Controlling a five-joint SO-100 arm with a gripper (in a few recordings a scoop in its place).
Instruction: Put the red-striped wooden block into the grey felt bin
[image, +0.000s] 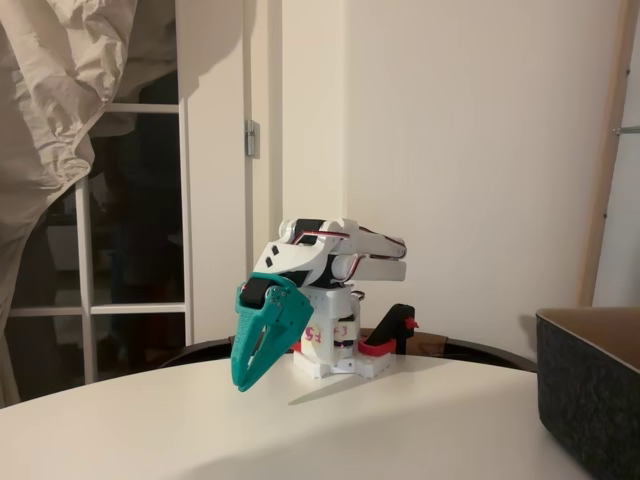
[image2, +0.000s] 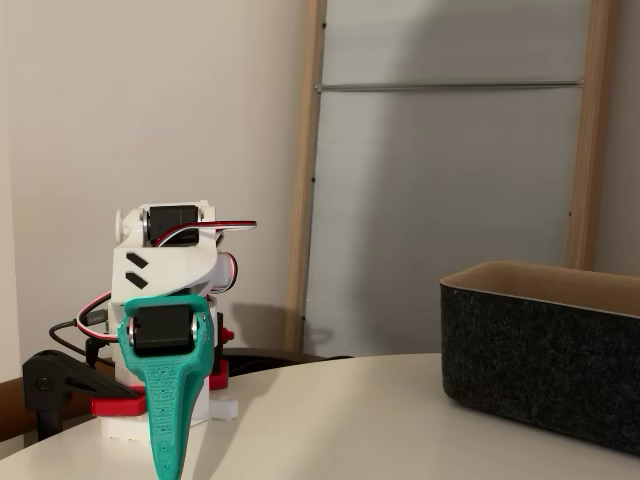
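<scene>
Above the white tabletop (image: 420, 420) beside the grey felt bin (image2: 540, 350) hangs the folded arm's teal gripper (image: 243, 380), jaws together and empty, so delivery appears unstarted.

A round white table (image: 400, 430) carries the robot's clamped base (image: 335, 355) at its far edge and the grey felt bin (image2: 545, 350), apparently resting near the rim.
</scene>
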